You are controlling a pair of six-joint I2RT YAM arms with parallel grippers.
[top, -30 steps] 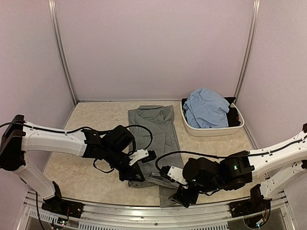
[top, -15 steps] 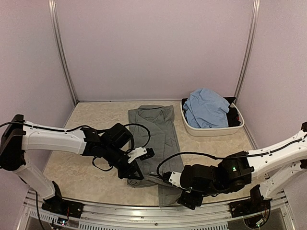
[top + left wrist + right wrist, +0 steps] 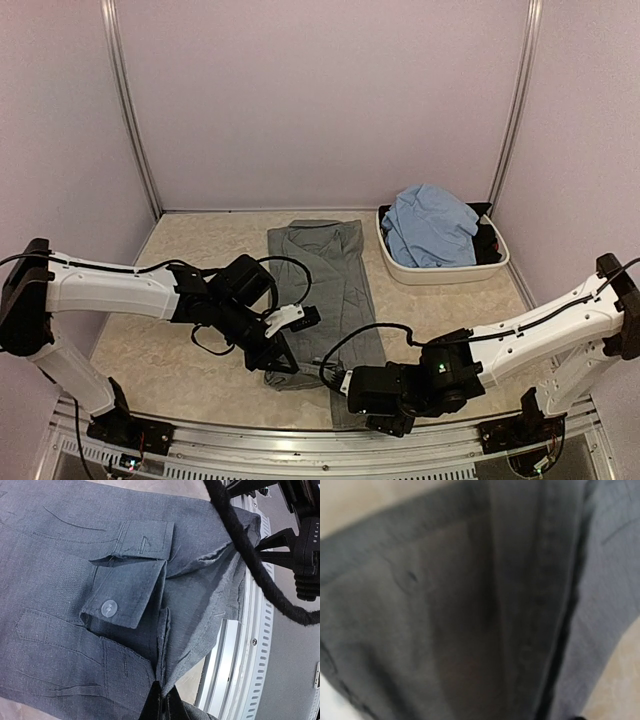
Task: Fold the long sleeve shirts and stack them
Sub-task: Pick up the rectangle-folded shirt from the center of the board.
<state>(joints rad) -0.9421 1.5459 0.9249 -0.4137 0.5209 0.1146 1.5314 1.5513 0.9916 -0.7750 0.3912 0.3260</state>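
The slate grey long sleeve shirt [image 3: 330, 265] lies lengthwise down the middle of the table. Its near end reaches the front edge. My left gripper [image 3: 283, 362] is shut on the shirt's near left edge. In the left wrist view the closed fingertips [image 3: 165, 700] pinch a folded seam below a buttoned cuff [image 3: 109, 608]. My right gripper [image 3: 362, 398] hangs low over the shirt's near end. The right wrist view is filled with blurred grey cloth [image 3: 470, 605], and no fingers show there. The light blue shirt [image 3: 430, 225] is bunched in the basin.
A white oval basin [image 3: 440, 272] stands at the back right and also holds some dark cloth. The metal rail [image 3: 240, 645] of the table's near edge runs just past the shirt. A black cable [image 3: 250, 565] loops over the left wrist view.
My right arm has swung left and lower, over the grey shirt's near end. The left gripper has kept its pinch and barely moved.
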